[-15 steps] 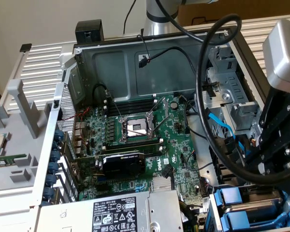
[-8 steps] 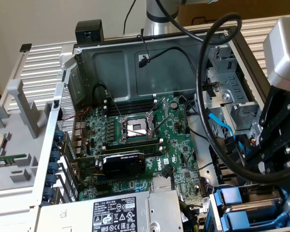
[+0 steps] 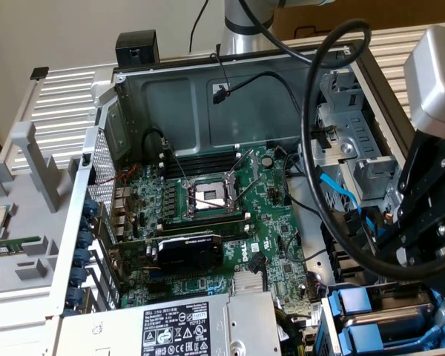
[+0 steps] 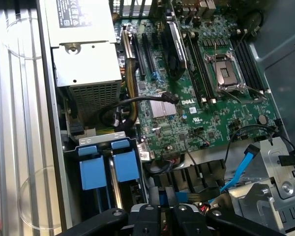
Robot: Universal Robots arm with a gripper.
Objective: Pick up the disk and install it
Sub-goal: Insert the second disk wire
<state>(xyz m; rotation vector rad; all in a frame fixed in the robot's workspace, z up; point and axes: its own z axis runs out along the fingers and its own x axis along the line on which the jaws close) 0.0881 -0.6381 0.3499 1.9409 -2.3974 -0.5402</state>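
The disk cannot be picked out for certain inside the open computer case (image 3: 126, 111), as no white drive label faces either camera. The likeliest spot is the drive bay (image 4: 101, 142) in the case's corner, where two blue plastic trays (image 4: 109, 169) stand side by side with silver metal between them, just beside the power-supply box (image 4: 81, 46). Which tray, if either, carries the disk cannot be told. The gripper (image 3: 419, 230) hangs over that end of the case, at the exterior view's right, above the metal drive cage (image 3: 356, 167) and a loose blue data cable (image 4: 238, 169). That position suits work on the drive mounts rather than on the motherboard (image 3: 208, 215). Whether the claw is spread, pressed together or pinching something cannot be told: in the wrist view its black links (image 4: 162, 219) sit above a patch of blue plastic of uncertain origin. The case lies open, so all its compartments can be reached from above.
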